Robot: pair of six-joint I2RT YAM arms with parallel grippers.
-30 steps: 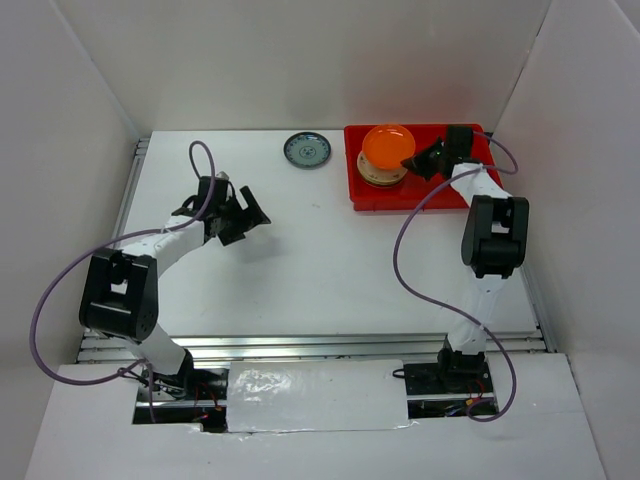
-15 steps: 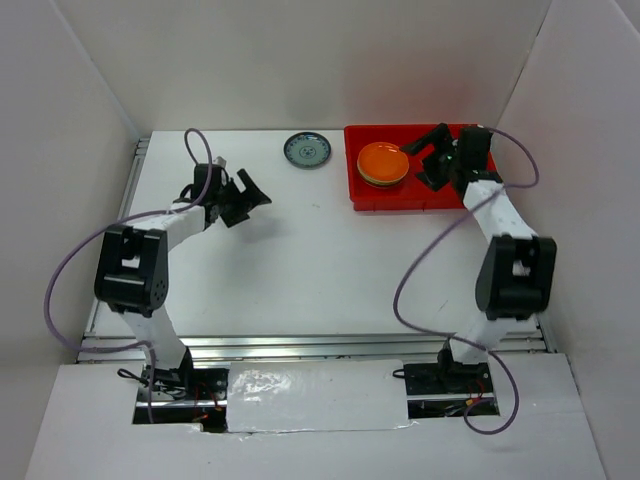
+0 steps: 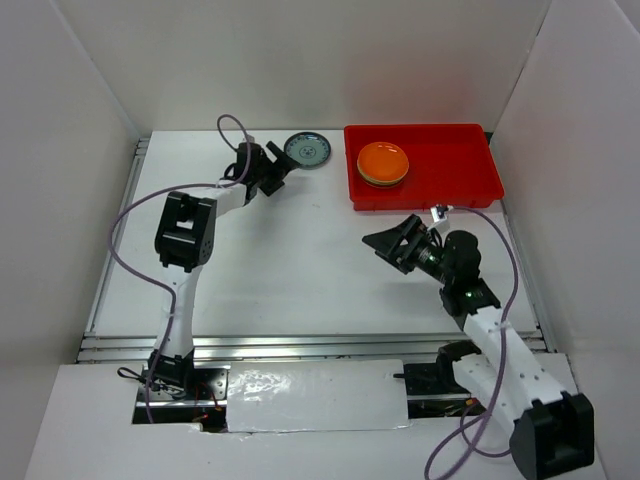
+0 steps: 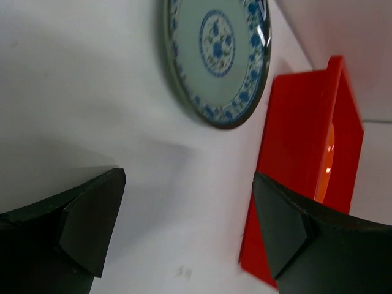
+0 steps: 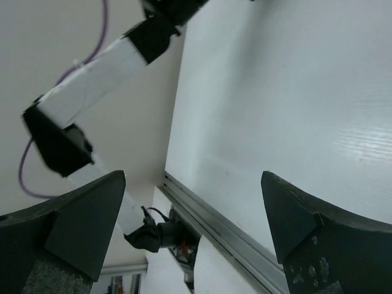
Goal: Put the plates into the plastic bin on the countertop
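One plate lay outside the plastic bin point(image 3: 450, 165): the grey-blue patterned plate point(image 3: 307, 150), flat on the countertop point(image 3: 300, 270) near its far edge, just beside the bin's left wall. Inside the bin, at its left end, sat a small stack topped by an orange plate point(image 3: 382, 162); how many lay under it could not be told.

You would have done well to treat the patterned plate as stiff, glazed and slippery. It looked light enough for one arm but likely to chip if dropped. Lying flat, it offered only its thin raised rim, and the side of the rim nearest your left gripper point(image 3: 278, 170) looked the best place to pinch.

That arm was stretched far forward and low, its gripper just short of the plate, jaws spread wide and holding nothing. From the left wrist view, the plate lay ahead of the two fingertips point(image 4: 92, 220), apart from both. Your right gripper point(image 3: 395, 243) hung over bare countertop in front of the bin, pointing left, its jaws equally wide and empty.
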